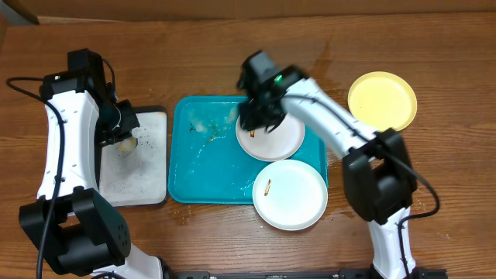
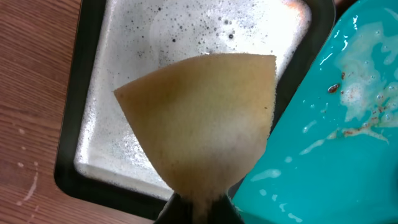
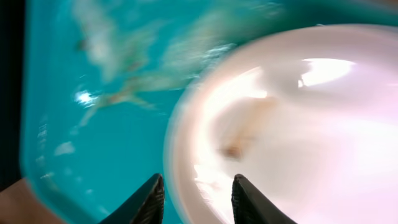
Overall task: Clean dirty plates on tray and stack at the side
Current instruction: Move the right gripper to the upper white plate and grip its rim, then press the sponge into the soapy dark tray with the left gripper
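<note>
Right gripper, jaws narrowly apart, moves above the rim of a smeared white plate lying on the teal tray; left gripper clamps a sponge. The plate looks light, stiff and slippery when wet (probably plastic): best pinched at its raised rim.

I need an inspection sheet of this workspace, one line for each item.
Surface: brown wooden table, some wet-looking marks.
Job's things: large teal plastic tray, smeared; white round plate inside it; second white round plate overlapping its near-right corner; pale yellow round plate aside on the table.
Clutter: small black-rimmed white tray, foamy.
Grippers: left claw shut on yellow sponge; right claw open above the inner plate's rim.
Cables: black cable beside left arm.
Surroundings: nothing seen.
</note>
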